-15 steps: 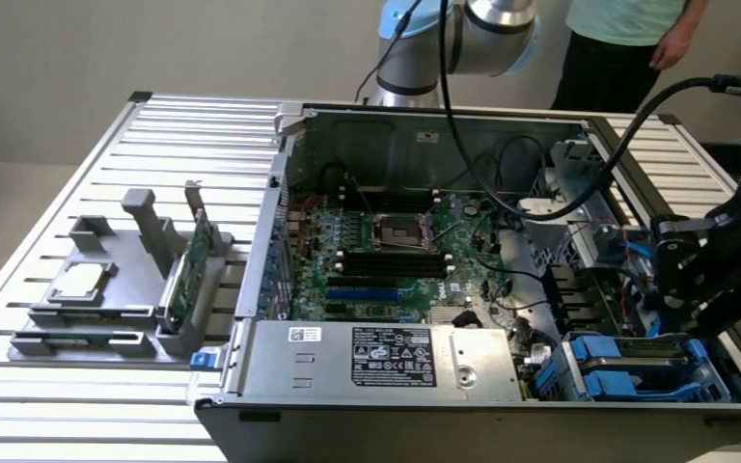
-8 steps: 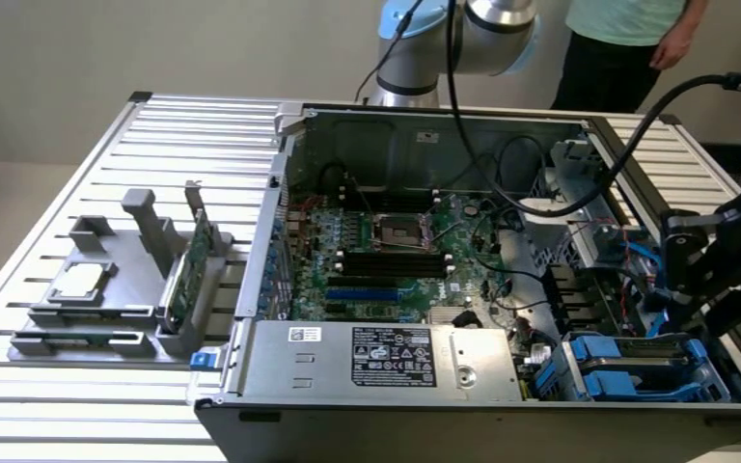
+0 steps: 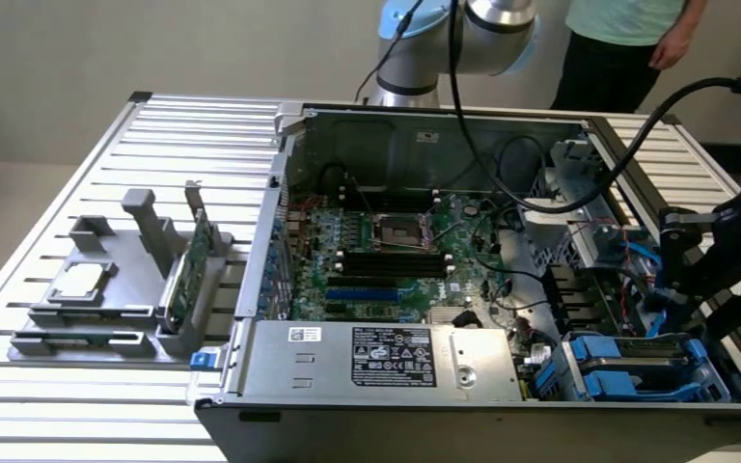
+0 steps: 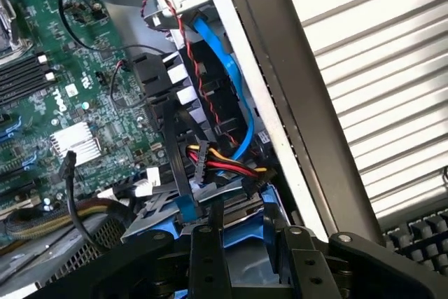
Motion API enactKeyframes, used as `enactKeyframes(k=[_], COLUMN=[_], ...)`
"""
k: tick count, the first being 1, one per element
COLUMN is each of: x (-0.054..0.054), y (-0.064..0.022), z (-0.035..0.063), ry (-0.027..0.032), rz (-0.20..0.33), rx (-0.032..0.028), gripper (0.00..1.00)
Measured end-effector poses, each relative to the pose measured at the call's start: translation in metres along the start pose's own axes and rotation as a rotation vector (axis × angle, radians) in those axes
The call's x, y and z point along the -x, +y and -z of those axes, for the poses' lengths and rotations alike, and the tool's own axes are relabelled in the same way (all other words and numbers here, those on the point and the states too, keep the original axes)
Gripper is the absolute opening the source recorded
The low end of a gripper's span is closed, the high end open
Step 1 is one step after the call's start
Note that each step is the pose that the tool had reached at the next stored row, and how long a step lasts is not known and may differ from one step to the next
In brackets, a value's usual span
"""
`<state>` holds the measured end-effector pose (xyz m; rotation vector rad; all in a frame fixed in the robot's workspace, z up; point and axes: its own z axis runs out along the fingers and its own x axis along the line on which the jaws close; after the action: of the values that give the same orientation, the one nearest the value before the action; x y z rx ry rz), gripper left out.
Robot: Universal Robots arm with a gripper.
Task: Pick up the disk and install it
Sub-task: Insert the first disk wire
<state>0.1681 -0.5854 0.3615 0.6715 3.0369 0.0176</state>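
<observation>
The disk (image 3: 641,359) sits low in the case's (image 3: 474,424) drive bay, at about 4 o'clock in the exterior view. Its blue rails show against the dark bay. The gripper (image 4: 248,239) is right over it. The jaws stand about half-wide, above the blue frame, and are not gripping it.

At the disk's 9 o'clock in the exterior view lies the power supply (image 3: 384,359), with the motherboard (image 3: 384,251) at about 10 o'clock. A blue cable (image 4: 227,68) and red-and-yellow leads (image 4: 224,166) hang close over the bay.

Seating looks to be the step in hand. To do it well, I judge the disk should stay square to the bay so both rails run evenly. The loose leads must stay out from under the frame. A tilt would likely jam a rail or pinch a wire.

A jig (image 3: 100,299) stands well apart at 9 o'clock, and a person (image 3: 621,48) at 1 o'clock.
</observation>
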Motion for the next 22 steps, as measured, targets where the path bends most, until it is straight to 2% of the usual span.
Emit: enactKeyframes(k=[5, 16, 18, 20, 21, 22], x=[0.0, -0.007, -0.007, -0.007, -0.008, -0.008], y=[0.0002, 0.0148, 0.0149, 0.0149, 0.0147, 0.0147], z=[-0.0009, -0.0004, 0.0002, 0.0006, 0.0006, 0.0006], ry=[-0.0012, -0.0017, -0.0018, -0.002, -0.002, -0.0022], rz=[-0.069, -0.077, -0.081, -0.089, -0.095, -0.102], rx=[-0.0017, -0.0019, -0.002, -0.0023, -0.0023, -0.0025], gripper=[0.37, 0.37, 0.39, 0.5, 0.5, 0.56])
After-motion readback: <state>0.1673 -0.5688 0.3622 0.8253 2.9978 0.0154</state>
